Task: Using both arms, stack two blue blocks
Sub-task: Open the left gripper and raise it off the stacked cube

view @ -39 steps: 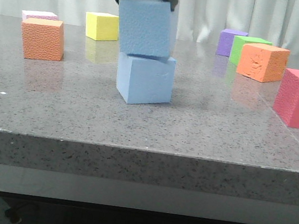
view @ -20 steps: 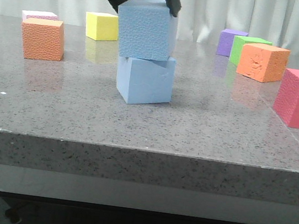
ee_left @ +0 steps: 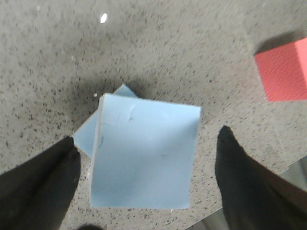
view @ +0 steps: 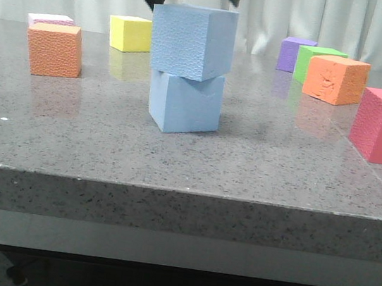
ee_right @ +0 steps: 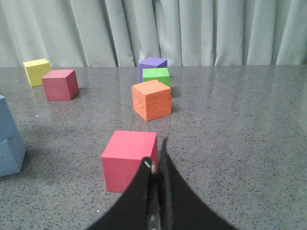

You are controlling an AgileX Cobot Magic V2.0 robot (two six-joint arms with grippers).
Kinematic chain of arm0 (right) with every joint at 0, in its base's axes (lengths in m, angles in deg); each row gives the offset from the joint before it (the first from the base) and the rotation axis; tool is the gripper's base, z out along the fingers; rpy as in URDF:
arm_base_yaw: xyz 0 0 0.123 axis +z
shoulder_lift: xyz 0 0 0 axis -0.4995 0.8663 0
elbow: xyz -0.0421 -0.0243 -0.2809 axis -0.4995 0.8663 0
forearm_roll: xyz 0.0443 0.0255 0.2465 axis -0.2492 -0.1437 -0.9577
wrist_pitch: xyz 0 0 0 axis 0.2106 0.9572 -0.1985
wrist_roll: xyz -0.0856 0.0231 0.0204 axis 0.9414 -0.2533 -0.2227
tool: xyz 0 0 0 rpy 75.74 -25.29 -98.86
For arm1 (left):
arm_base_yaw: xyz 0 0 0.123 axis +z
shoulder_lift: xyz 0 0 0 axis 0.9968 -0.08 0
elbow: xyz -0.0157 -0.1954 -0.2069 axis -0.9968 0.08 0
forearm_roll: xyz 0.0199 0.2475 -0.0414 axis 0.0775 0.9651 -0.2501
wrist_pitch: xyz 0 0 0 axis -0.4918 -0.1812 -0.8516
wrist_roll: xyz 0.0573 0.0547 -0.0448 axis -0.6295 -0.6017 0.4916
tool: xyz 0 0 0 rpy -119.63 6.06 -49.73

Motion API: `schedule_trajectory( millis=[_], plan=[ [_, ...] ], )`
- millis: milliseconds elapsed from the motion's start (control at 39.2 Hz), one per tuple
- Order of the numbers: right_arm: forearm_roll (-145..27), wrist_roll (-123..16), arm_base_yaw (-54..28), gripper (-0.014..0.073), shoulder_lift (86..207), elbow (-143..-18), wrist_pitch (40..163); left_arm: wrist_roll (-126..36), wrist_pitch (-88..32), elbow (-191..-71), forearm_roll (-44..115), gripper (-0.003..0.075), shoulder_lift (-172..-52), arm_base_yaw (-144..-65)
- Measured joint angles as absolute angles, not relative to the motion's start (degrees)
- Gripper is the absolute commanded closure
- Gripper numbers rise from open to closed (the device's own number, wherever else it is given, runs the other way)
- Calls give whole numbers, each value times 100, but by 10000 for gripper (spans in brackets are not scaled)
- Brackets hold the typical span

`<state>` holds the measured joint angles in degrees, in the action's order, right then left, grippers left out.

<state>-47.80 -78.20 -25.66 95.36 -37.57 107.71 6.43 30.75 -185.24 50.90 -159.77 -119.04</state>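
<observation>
Pebbled blue block (view: 191,41) released atop smooth block (view: 184,102) | left jaws (ee_left: 144,177) now spread, probably clear | right jaws (ee_right: 157,165) closed, empty

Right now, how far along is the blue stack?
Done: the pebbled block sits on the smooth block, twisted off square. In hand: nothing; the left hand is open with a gap on each side, the right hand shut and elsewhere. Left: backing the left arm away.

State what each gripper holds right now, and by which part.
Nothing. The left gripper is open, its fingers clear of the upper blue block on both sides. The right gripper is shut on nothing.
</observation>
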Motion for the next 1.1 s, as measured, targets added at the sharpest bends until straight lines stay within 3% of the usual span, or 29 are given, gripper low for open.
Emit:
schedule_trajectory(
  millis=[102, 204, 459, 536, 791, 1097],
  plan=[
    [-4780, -7820, -2566, 663, 9536, -3757, 10771, 643, 3075, -18777, 5090, 169, -15977, -11904],
    [-4780, -7820, -2566, 663, 9536, -3757, 10771, 633, 3075, -19030, 5134, 235, -15977, -11904],
    [-4780, -7820, -2566, 663, 9536, -3757, 10771, 589, 3085, -19180, 5298, 654, -15977, -11904],
    [-4780, -7820, -2566, 663, 9536, -3757, 10771, 551, 3085, -19180, 5304, 738, -15977, -11904],
    [-4780, -7820, -2566, 663, 9536, -3757, 10752, 487, 3096, -19180, 5618, 738, -15831, -11904],
    [-4780, -7820, -2566, 663, 9536, -3757, 10696, 435, 3108, -18780, 6989, 738, -14754, -11904]
  ],
)
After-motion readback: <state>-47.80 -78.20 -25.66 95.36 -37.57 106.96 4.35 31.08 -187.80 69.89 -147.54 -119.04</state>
